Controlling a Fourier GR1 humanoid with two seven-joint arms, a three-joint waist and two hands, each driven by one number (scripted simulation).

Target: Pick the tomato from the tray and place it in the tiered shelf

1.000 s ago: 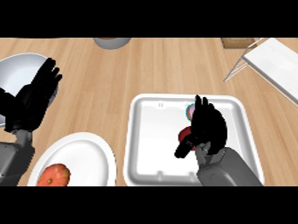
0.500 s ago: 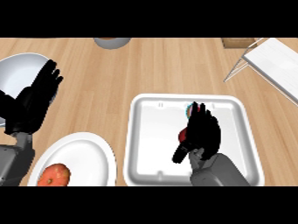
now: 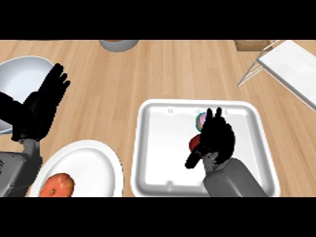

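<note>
Tray: white, on the wooden counter, right of centre; we log it as holding the tomato and one small multicoloured item.
Tomato: red, only a sliver visible at the left edge of our right hand; it sits in the tray's middle.
Right hand: over the tray, covering most of the tomato; fingers point up the view, thumb angled down-left. We cannot tell whether they grip the tomato.
Left hand: open, fingers straight and up, resting at the view's left, overlapping the bowl.
Bowl: grey, far left.
Plate: white, lower left, just beside the tray; it carries an orange fruit.
Shelf: white board on a thin wire frame, upper right, well apart from the tomato.
Grey pot: top edge, partly cut off.
</note>
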